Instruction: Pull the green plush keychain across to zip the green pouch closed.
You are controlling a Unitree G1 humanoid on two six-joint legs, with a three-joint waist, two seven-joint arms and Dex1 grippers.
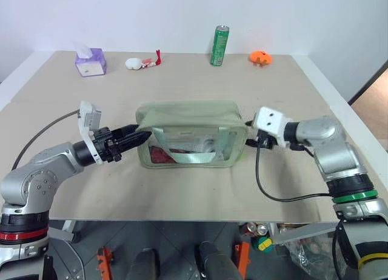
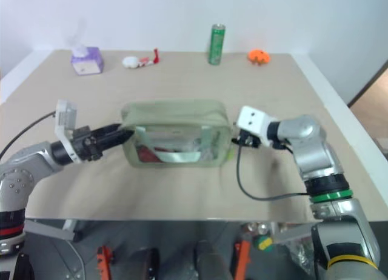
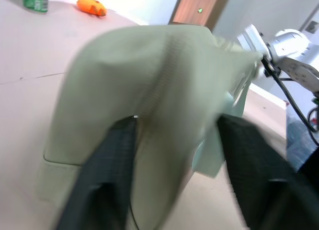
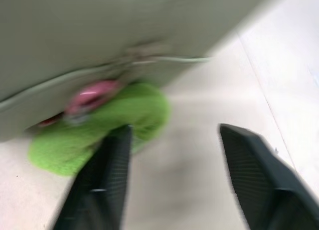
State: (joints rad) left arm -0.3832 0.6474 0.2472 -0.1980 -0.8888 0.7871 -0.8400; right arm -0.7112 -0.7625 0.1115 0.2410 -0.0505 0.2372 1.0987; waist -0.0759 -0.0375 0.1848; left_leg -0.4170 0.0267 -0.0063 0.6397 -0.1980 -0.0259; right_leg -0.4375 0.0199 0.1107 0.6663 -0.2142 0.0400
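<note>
The green pouch (image 1: 188,119) lies across the middle of the table, its zipper running along the top (image 3: 159,85). My left gripper (image 1: 140,136) is at the pouch's left end, and in the left wrist view its fingers (image 3: 112,160) stand apart with that end between them. My right gripper (image 1: 250,140) is at the pouch's right end. In the right wrist view it is open (image 4: 174,129) with bare table between the fingers. The green plush keychain (image 4: 99,130) hangs from a pink clasp (image 4: 92,98) at the pouch's lower corner, just beside one finger.
Along the table's far edge stand a purple tissue box (image 1: 91,62), a small white and red item (image 1: 140,63), a tall green can (image 1: 219,45) and an orange toy (image 1: 260,58). The table's front edge (image 1: 182,219) runs well below the pouch.
</note>
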